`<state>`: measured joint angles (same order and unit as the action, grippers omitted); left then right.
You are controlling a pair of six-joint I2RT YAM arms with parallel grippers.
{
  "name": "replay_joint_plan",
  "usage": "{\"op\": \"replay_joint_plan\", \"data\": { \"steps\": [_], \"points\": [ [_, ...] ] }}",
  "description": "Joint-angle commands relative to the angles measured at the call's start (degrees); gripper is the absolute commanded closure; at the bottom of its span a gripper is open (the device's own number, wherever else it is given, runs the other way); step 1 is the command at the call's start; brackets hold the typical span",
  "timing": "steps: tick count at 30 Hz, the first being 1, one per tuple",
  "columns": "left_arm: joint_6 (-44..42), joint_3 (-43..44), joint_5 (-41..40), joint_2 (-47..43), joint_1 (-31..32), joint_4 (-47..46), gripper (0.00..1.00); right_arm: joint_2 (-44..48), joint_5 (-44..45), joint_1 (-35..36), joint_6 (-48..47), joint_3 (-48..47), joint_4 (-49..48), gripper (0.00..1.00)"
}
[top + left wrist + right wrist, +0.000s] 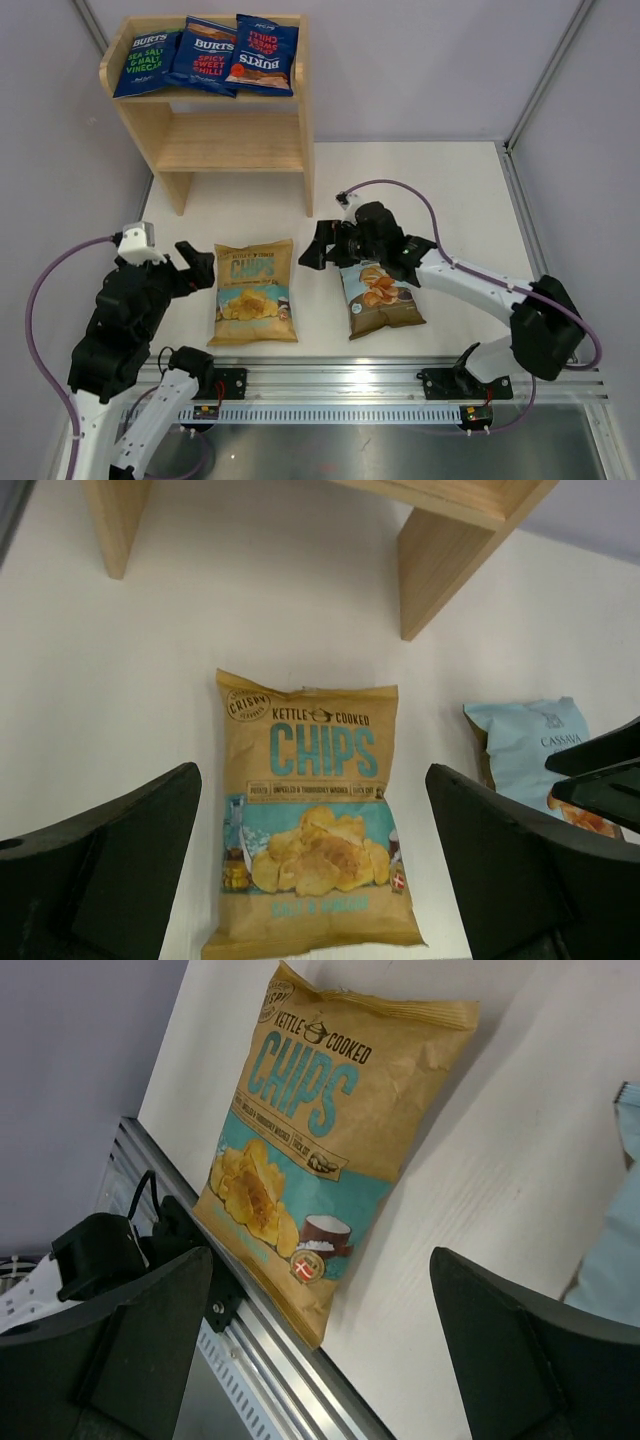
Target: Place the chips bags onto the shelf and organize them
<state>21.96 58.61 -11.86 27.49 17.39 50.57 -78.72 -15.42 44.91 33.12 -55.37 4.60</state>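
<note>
CHIPS bag [254, 292] flat on table [450, 190], just ahead of left gripper [197, 267] fingers, left of right gripper [318, 246] fingers. Cassava bag [382, 298] right of it, partly under the right gripper, behind its fingers. Shelf [230, 140] beyond both finger pairs; three BURTS bags [205, 55] side by side on its top tier.

I work in a robot lab cell: a bare white table [450, 200] beneath my left gripper [200, 268], plain grey walls [420, 70] and a metal frame post [546, 75] ahead of it, and an aluminium rail [340, 372] behind it, carrying my bases.
</note>
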Motion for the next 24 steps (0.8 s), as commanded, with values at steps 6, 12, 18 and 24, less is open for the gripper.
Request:
{"op": "replay_joint_plan", "data": {
  "steps": [6,12,18,24],
  "points": [
    [-0.86,-7.45,-5.54,-14.99,-0.07,-4.24,0.01,-17.42,-2.77,-0.17,11.69,-6.23,-18.03,0.01],
    [1.16,-9.48,-6.42,-17.99,-0.16,-4.86,0.01,-29.11,-4.0,-0.34,16.8,-11.06,-23.23,0.01],
    [0.72,-9.83,-5.02,-16.76,-0.16,-5.48,0.01,-38.08,-6.91,-1.57,17.42,-14.93,-25.17,0.0],
    [-0.16,-10.09,-3.26,-15.45,-0.07,-6.36,0.01,-43.97,-12.25,-2.19,17.15,-16.35,-27.43,0.01]
  ]
}}
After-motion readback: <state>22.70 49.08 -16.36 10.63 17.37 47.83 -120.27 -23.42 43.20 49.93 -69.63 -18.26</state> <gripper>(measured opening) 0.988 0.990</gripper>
